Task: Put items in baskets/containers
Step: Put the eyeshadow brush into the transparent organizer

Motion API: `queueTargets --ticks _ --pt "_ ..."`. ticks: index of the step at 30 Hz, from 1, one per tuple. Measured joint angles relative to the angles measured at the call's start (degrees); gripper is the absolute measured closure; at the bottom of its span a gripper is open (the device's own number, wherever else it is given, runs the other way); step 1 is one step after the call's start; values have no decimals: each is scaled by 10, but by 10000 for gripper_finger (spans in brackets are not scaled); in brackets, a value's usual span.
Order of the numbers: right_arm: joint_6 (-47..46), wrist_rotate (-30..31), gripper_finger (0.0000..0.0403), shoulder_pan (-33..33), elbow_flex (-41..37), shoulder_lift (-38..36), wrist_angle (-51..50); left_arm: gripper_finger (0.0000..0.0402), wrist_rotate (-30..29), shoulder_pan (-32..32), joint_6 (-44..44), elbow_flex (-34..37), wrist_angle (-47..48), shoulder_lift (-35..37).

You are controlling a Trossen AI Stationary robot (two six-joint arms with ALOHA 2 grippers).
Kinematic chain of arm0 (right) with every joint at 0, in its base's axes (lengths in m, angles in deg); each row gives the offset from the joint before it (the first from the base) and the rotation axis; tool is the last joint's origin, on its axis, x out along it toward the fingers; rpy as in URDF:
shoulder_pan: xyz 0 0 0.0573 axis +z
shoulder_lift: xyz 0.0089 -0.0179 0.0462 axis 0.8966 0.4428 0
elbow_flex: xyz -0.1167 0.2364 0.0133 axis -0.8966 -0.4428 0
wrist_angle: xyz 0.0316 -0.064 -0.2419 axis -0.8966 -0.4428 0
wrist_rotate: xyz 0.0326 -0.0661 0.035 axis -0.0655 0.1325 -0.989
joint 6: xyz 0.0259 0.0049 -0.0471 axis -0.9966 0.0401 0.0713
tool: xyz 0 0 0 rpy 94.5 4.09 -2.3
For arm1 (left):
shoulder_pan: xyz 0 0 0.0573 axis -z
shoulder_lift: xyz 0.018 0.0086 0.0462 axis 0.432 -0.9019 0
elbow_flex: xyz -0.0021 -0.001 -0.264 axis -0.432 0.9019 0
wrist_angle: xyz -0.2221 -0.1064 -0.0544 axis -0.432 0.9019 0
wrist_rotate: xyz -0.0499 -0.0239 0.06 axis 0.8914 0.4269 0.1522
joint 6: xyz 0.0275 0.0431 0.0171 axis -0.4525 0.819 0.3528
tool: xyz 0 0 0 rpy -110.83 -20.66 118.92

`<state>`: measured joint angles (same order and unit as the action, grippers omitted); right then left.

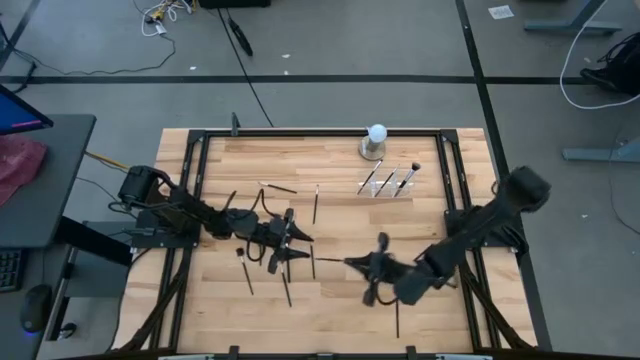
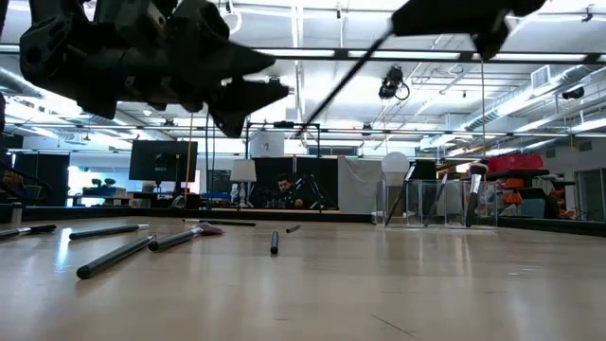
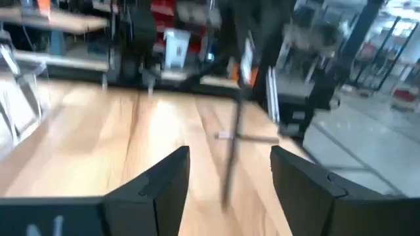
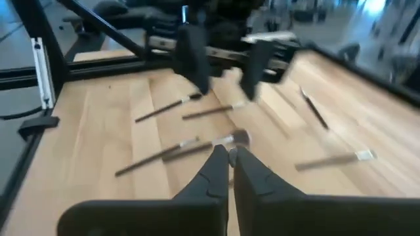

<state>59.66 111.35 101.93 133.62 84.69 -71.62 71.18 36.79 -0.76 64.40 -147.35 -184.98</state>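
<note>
My right gripper (image 1: 372, 264) (image 4: 230, 152) hangs over the table's near middle, shut on a thin dark brush (image 2: 346, 80) that slants down toward my left gripper (image 1: 298, 240) (image 2: 279, 85). The left gripper is open. In its wrist view the brush (image 3: 233, 151) shows as a dark streak between its fingers, touching neither. Several more brushes lie flat on the wood, such as one (image 1: 316, 203) and another (image 1: 285, 285). A clear tray (image 1: 388, 181) (image 2: 437, 201) at the far right holds a few brushes leaning on its walls. My right gripper pinches the brush by its upper end (image 2: 396, 26) between its two shut fingers. The brush is lifted clear of the table and slants down from the fingers toward the left gripper. The wrist view does not show the exact place of contact.
A white ball on a grey round base (image 1: 375, 141) stands at the far edge beside the tray. Loose brushes (image 2: 114, 254) (image 1: 397, 320) are scattered across the left and near parts of the table. A black frame (image 1: 196, 180) borders the wood.
</note>
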Motion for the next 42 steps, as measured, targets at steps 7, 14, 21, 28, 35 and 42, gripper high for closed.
queueTargets --ticks 7,14,21,28,35,42 --pt "-222 -33 401 -29 0 -169 -312 202 -37 30 0 0 30 0" --pt "-313 -76 401 -139 0 -271 -539 215 -70 45 9 0 34 0" --pt "-231 -135 397 -284 0 -313 -582 216 -75 45 9 0 35 0" --pt "-168 -186 396 -396 0 -332 -593 216 -75 45 9 0 38 0" --pt "-118 -241 395 -457 0 -332 -578 216 -75 45 10 0 39 0" --pt "-71 -290 395 -464 0 -333 -496 216 -74 45 11 0 39 0"
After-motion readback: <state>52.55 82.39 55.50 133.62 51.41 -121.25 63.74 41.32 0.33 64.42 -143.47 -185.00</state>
